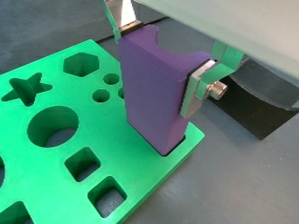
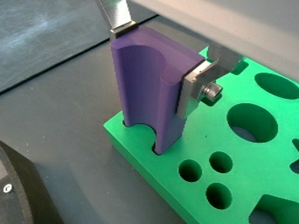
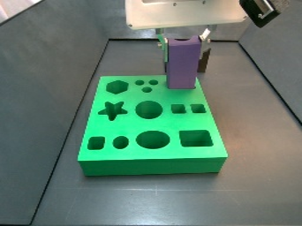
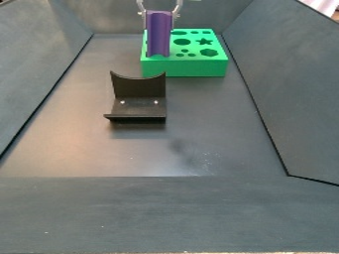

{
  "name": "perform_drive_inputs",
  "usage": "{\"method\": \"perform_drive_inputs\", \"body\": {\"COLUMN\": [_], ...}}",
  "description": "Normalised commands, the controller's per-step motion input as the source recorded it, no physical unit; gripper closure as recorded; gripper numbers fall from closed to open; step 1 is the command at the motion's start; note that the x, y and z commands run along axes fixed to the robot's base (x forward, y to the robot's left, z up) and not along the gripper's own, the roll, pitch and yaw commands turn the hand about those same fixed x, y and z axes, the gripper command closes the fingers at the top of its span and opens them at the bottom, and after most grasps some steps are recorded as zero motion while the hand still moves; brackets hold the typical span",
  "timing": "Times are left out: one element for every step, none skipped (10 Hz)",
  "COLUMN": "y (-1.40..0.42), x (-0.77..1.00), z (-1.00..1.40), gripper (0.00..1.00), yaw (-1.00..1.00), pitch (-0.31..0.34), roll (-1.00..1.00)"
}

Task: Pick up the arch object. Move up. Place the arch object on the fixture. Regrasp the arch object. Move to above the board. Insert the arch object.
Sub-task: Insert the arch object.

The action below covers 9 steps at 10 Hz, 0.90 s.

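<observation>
The gripper (image 1: pixel 158 66) is clamped on the arch object (image 1: pixel 158 87), its silver fingers (image 1: pixel 198 87) pressed to opposite sides of the purple block, which stands upright at a corner of the board (image 3: pixel 130 141) with its lower end already in or at the mouth of the arch cut-out in both wrist views. The fixture (image 4: pixel 137 97) sits well apart on the floor, empty. The step in hand looks like the insertion; the next move probably calls for a straight push down, then releasing the piece
</observation>
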Motion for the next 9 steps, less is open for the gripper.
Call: {"method": "perform_drive_inputs", "body": {"y": [0.13,0.02,0.00,0.00,0.00,0.00,-0.01,0.00,0.00], "x": [0.03,0.10,0.00,0.00,0.00,-0.14,0.00,0.00,0.00], "z": [-0.75,-0.54,0.00,0.00,-0.93,-1.00,-0.35,0.00,0.00], "gripper": [1.00,1.00,1.00,1.00,1.00,1.00,1.00,1.00,1.00], "yaw": [0.51,0.26,0.00,0.00,0.00,0.00,0.00,0.00,0.00], "pitch": [0.000,0.000,0.006,-0.019,0.000,0.000,0.000,0.000,0.000], "roll": [0.09,0.02,0.00,-0.01,0.04,0.07,0.10,0.01,0.00]}}
